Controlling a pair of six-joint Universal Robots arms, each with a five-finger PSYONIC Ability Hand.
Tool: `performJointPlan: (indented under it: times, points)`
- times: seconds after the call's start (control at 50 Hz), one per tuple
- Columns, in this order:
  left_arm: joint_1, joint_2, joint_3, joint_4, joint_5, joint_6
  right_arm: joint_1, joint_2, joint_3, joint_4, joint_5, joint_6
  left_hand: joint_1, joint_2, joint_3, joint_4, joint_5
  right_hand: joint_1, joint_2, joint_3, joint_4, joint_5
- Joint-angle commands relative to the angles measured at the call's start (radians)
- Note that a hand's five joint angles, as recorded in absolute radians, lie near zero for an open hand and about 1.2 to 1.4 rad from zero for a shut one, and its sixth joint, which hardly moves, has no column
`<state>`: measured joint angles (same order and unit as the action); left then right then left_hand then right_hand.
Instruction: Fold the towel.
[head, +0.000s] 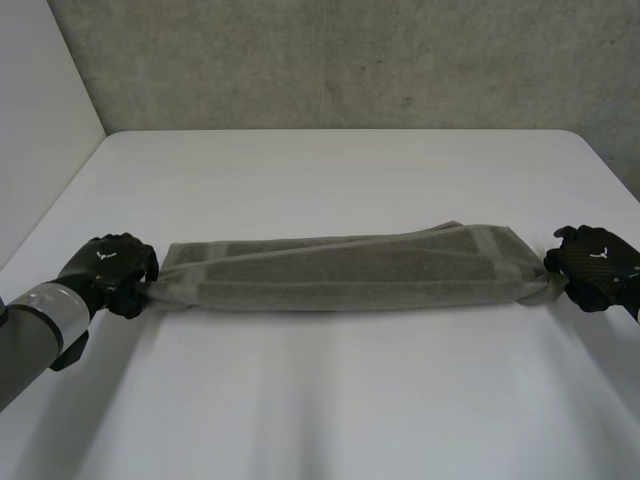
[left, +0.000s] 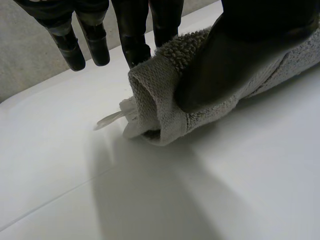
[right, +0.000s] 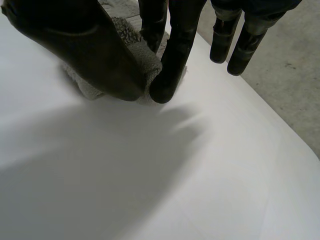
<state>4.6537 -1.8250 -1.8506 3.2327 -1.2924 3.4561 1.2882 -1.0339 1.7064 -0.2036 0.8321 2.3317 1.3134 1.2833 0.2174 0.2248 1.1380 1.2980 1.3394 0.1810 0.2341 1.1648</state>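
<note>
A grey towel (head: 345, 268) lies folded into a long narrow band across the middle of the white table (head: 330, 400), stretched between my two hands. My left hand (head: 112, 268) pinches the band's left end; in the left wrist view the thumb (left: 235, 55) presses the bunched towel end (left: 160, 100) against the fingers, with a small white label sticking out beneath. My right hand (head: 595, 268) grips the band's right end; in the right wrist view its thumb (right: 80, 45) and a finger (right: 172, 65) squeeze the towel corner (right: 142, 55) between them.
A concrete wall (head: 350, 60) rises behind the table's far edge. The table's rounded far corners sit at the back left and back right. Bare table surface lies in front of and behind the towel.
</note>
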Motion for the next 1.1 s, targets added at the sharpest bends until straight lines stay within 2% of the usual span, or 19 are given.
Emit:
performJointPlan:
  times: [0.02, 0.16, 0.32, 0.52, 0.56, 0.58, 0.64, 0.66, 0.68, 0.7, 0.72, 0.76, 0.78, 0.8, 0.82, 0.86, 0.88, 0.9, 1.1]
  points:
    - [0.005, 0.048, -0.048, -0.005, 0.002, -0.002, -0.006, 0.002, 0.015, 0.01, -0.041, -0.041, 0.036, 0.066, -0.043, -0.05, 0.037, 0.098, 0.057, -0.007, -0.06, 0.057]
    - [0.042, 0.095, -0.078, -0.008, 0.033, -0.002, -0.111, -0.011, 0.035, 0.053, -0.129, -0.181, 0.036, 0.066, -0.043, -0.05, 0.037, 0.098, 0.057, -0.007, -0.06, 0.057]
    - [0.063, 0.105, -0.081, -0.051, 0.09, 0.0, -0.127, -0.009, 0.015, 0.179, -0.142, -0.314, 0.036, 0.066, -0.043, -0.05, 0.037, 0.098, 0.057, -0.007, -0.06, 0.057]
    - [0.054, 0.095, -0.087, -0.056, 0.091, 0.0, -0.144, -0.005, -0.018, 0.205, -0.134, -0.328, 0.03, 0.061, -0.043, -0.05, 0.031, 0.098, 0.057, -0.007, -0.06, 0.057]
    - [0.053, 0.095, -0.091, -0.057, 0.091, 0.0, -0.144, -0.006, -0.01, 0.213, -0.136, -0.324, 0.027, 0.058, -0.043, -0.05, 0.028, 0.029, -0.013, -0.007, -0.06, -0.013]
    - [0.049, 0.095, -0.093, -0.06, 0.091, -0.002, -0.142, -0.009, -0.002, 0.216, -0.143, -0.322, 0.027, 0.058, -0.043, -0.05, 0.028, -0.116, -0.158, -0.007, -0.06, -0.158]
    - [0.048, 0.096, -0.096, -0.068, 0.091, -0.002, -0.142, -0.015, 0.002, 0.216, -0.143, -0.319, -0.005, 0.026, -0.043, -0.05, -0.004, -0.206, -0.247, -0.007, -0.06, -0.247]
    - [0.048, 0.096, -0.096, -0.068, 0.091, -0.002, -0.142, -0.029, 0.004, 0.222, -0.139, -0.313, -0.005, 0.025, -0.043, -0.05, -0.004, -0.436, -0.477, -0.007, -0.06, -0.477]
    - [0.048, 0.102, -0.102, -0.073, 0.093, 0.0, -0.142, -0.041, 0.009, 0.224, -0.131, -0.298, -0.075, -0.044, -0.043, -0.05, -0.074, -0.761, -0.802, -0.007, -0.06, -0.802]
    - [0.049, 0.107, -0.104, -0.077, 0.093, 0.0, -0.142, -0.041, 0.009, 0.224, -0.131, -0.298, -0.183, -0.153, -0.043, -0.05, -0.182, -0.764, -0.805, -0.007, -0.06, -0.805]
    - [0.049, 0.107, -0.104, -0.077, 0.093, 0.0, -0.142, -0.057, 0.012, 0.233, -0.131, -0.272, -0.184, -0.154, -0.043, -0.05, -0.183, -0.95, -0.991, -0.007, -0.06, -0.991]
    - [0.051, 0.11, -0.105, -0.083, 0.093, 0.0, -0.142, -0.069, 0.016, 0.248, -0.133, -0.232, -0.359, -0.329, -0.043, -0.05, -0.358, -0.963, -1.005, -0.007, -0.06, -1.005]
    - [0.051, 0.11, -0.105, -0.083, 0.093, 0.0, -0.142, -0.083, 0.022, 0.26, -0.134, -0.191, -0.36, -0.33, -0.043, -0.05, -0.359, -0.972, -1.014, -0.007, -0.06, -1.014]
    - [0.054, 0.111, -0.105, -0.086, 0.093, 0.0, -0.144, -0.096, 0.031, 0.262, -0.136, -0.148, -0.497, -0.467, -0.043, -0.05, -0.496, -0.972, -1.014, -0.007, -0.06, -1.014]
    - [0.054, 0.112, -0.105, -0.087, 0.093, 0.0, -0.144, -0.097, 0.032, 0.262, -0.136, -0.147, -0.498, -0.468, -0.043, -0.05, -0.497, -0.972, -1.014, -0.007, -0.06, -1.014]
    - [0.057, 0.112, -0.108, -0.094, 0.093, 0.001, -0.147, -0.129, 0.058, 0.26, -0.136, -0.056, -0.989, -0.959, -0.043, -0.05, -0.988, -0.961, -1.002, -0.007, -0.06, -1.002]
    - [0.057, 0.112, -0.108, -0.094, 0.093, 0.002, -0.147, -0.129, 0.058, 0.26, -0.136, -0.055, -0.991, -0.961, -0.043, -0.05, -0.99, -0.961, -1.002, -0.007, -0.06, -1.002]
    - [0.057, 0.11, -0.11, -0.096, 0.091, 0.002, -0.148, -0.142, 0.073, 0.259, -0.136, -0.019, -1.139, -1.109, -0.043, -0.05, -1.138, -0.955, -0.996, -0.007, -0.06, -0.996]
    - [0.054, 0.133, -0.122, -0.099, 0.093, 0.0, -0.144, -0.179, 0.157, 0.164, -0.131, 0.057, -1.138, -1.108, -0.043, -0.05, -1.137, -0.805, -0.847, -0.007, -0.06, -0.847]
